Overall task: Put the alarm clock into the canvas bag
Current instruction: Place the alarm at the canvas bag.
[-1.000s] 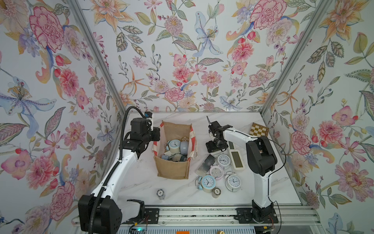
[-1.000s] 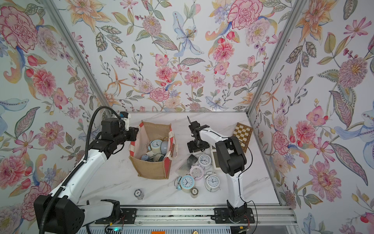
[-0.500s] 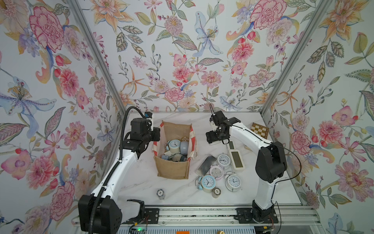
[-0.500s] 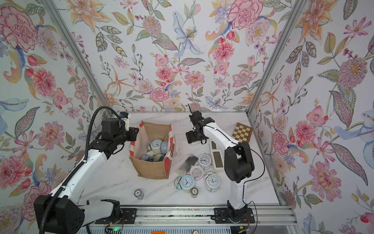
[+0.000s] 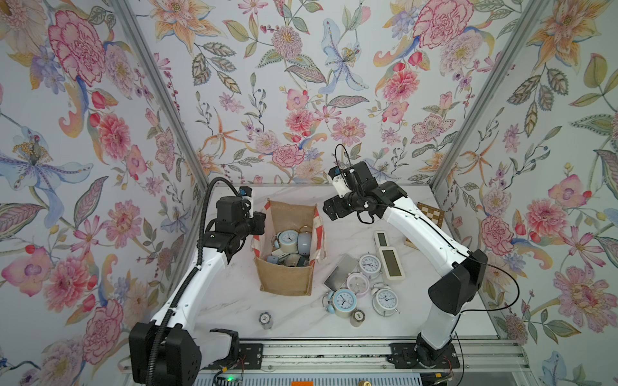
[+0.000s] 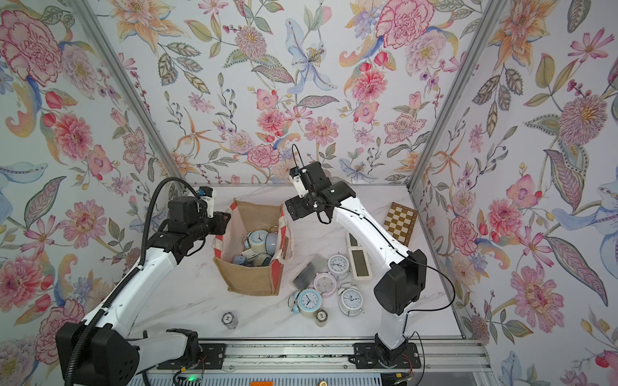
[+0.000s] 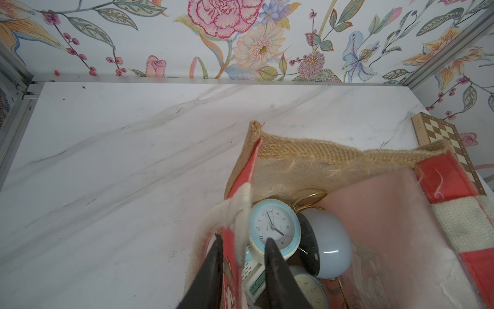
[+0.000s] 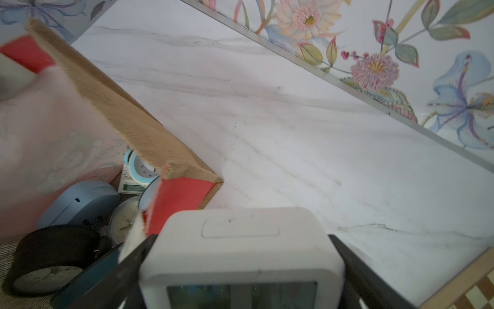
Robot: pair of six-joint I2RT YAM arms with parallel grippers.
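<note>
In the last second the right claw has lifted away from the clocks on the counter and swung to the far right corner of the canvas bag. It clamps the sides of a white digital alarm clock, which hangs just outside the rim. The left claw has stayed put, its fingers slightly apart astride the bag's striped left wall and handle. Whether they pinch the fabric, I cannot tell. The carry looks nearly done, but the clock must clear the rim before release.

You have the white square digital alarm clock aloft, just beside the tan burlap bag; bag upright, open, red-and-white sided.
</note>
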